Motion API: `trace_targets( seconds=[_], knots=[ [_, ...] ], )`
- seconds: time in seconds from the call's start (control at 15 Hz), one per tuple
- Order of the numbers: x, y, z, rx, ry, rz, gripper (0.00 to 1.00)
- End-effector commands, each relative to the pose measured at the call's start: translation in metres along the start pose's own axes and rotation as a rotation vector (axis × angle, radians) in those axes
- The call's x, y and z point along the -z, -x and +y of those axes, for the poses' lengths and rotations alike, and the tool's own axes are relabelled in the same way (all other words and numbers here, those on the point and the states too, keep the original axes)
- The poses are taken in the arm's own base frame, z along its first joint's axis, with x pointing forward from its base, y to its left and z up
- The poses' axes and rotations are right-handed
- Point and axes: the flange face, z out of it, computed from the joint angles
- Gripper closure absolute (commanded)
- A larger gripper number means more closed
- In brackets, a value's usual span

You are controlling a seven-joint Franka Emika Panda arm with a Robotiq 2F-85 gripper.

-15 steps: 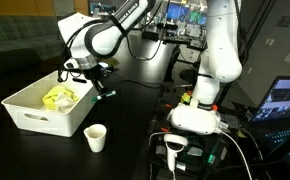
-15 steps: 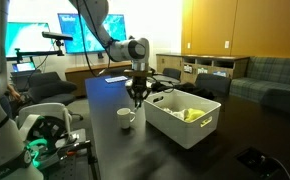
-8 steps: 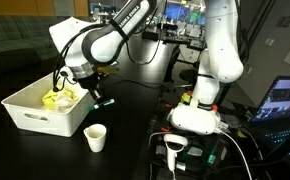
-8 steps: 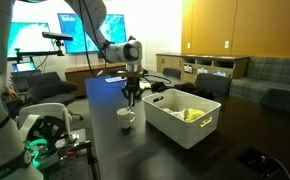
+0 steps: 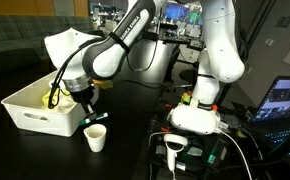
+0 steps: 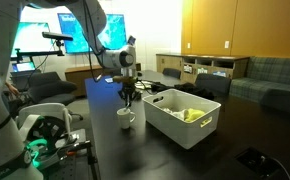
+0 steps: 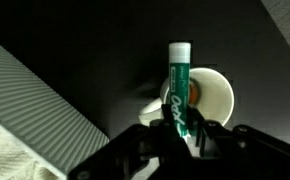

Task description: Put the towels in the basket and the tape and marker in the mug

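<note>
My gripper [image 7: 182,130] is shut on a green marker [image 7: 177,85] with a white end. It holds the marker directly over the small white mug [image 7: 220,95]. Something brownish, probably the tape [image 7: 196,93], shows inside the mug. In both exterior views the gripper [image 5: 90,116] [image 6: 128,98] hangs just above the mug [image 5: 96,137] [image 6: 126,119], next to the white basket [image 5: 30,112] [image 6: 185,128]. A yellow towel [image 5: 53,97] [image 6: 193,114] lies in the basket. A pale cloth [image 7: 5,160] shows at the wrist view's lower left.
The dark table [image 5: 135,110] carries the basket and mug. The robot's white base [image 5: 197,118] and some cables stand at one side. Monitors [image 6: 45,40] and a couch [image 6: 275,75] lie beyond the table.
The arm has swung from the basket's edge towards the mug and lowered, carrying the marker; the gripper now hangs right over the mug.
</note>
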Motion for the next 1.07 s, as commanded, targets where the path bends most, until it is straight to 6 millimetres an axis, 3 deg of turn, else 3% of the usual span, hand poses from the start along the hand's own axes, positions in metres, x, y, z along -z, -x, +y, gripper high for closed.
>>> trace_targets(
  seconds=[0.0,0.4,1.0],
  knots=[
    [0.010,-0.013,-0.018,-0.001,0.018,0.097,0.88],
    [0.010,-0.013,-0.028,0.038,0.044,0.218,0.88],
    [-0.020,0.023,-0.022,0.076,0.055,0.400,0.88]
  ],
)
